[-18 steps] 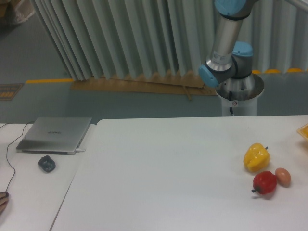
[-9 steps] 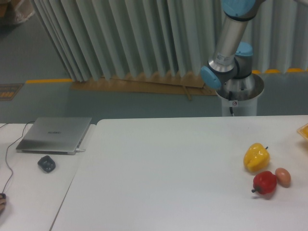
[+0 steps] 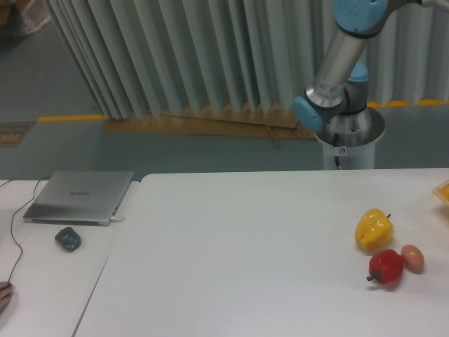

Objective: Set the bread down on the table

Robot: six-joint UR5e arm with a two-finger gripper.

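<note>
Fixed camera view of the work cell. The UR5e arm [image 3: 342,63] rises from its pedestal [image 3: 349,144] behind the far edge of the white table [image 3: 245,253]; only the lower links and the blue-capped joints show, and the arm leaves the frame at the top right. The gripper is out of view, so whether its fingers are apart, together or clamped on something cannot be told.

At the right edge of the tabletop, near the far right corner, a sliver of an orange-tan thing [image 3: 443,190] is cut off by the frame; it may be the bread or whatever carries it, and too little shows to say which. Near the same edge a yellow bell pepper [image 3: 373,229], a red fruit [image 3: 386,267] and a small brown egg-shaped thing [image 3: 412,258] lie in a tight cluster, the egg-shaped thing just beside the fruit. A closed grey laptop [image 3: 78,196] and a dark mouse [image 3: 68,239] sit on the separate desk at left.

Judgement: the step in hand is carrying or reaching for the bread. To do it well, choose the bare middle of the tabletop, well apart from the cluster, lower until the bread meets the surface, release only then, and lift straight up
</note>
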